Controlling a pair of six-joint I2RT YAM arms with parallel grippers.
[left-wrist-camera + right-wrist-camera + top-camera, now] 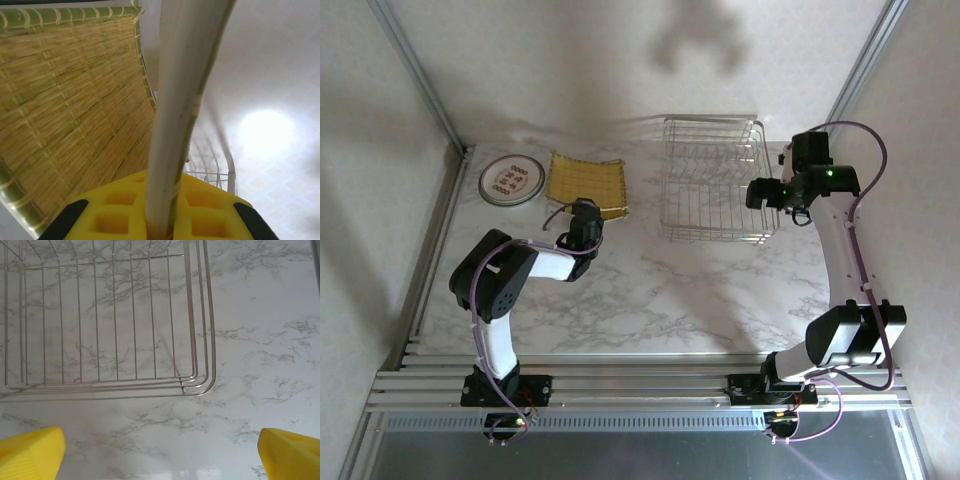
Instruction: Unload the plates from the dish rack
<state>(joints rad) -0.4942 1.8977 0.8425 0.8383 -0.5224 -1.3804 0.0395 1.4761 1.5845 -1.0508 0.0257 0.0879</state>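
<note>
Left gripper: your left gripper [584,222] is clamped tight on the pale edge of the yellow woven plate [588,180]. In its wrist view that edge runs straight up from between the yellow pads [210,215].
Yellow woven plate: you see it at the far left-centre of the desk [700,290]. Its woven face and green border [70,115] spread to the left of the pinched edge. The pinched edge is raised well above the desk.
Round plate: the round plate [510,181] lies flat on the desk, just left of the yellow one.
Dish rack: the dish rack [715,180] stands at the far right-centre, well apart from both plates.
Right gripper: your right gripper [760,192] hangs by the rack's right side with its jaws spread wide, gripping nothing. Its wrist view looks down on a rack corner [200,385] and marble.
</note>
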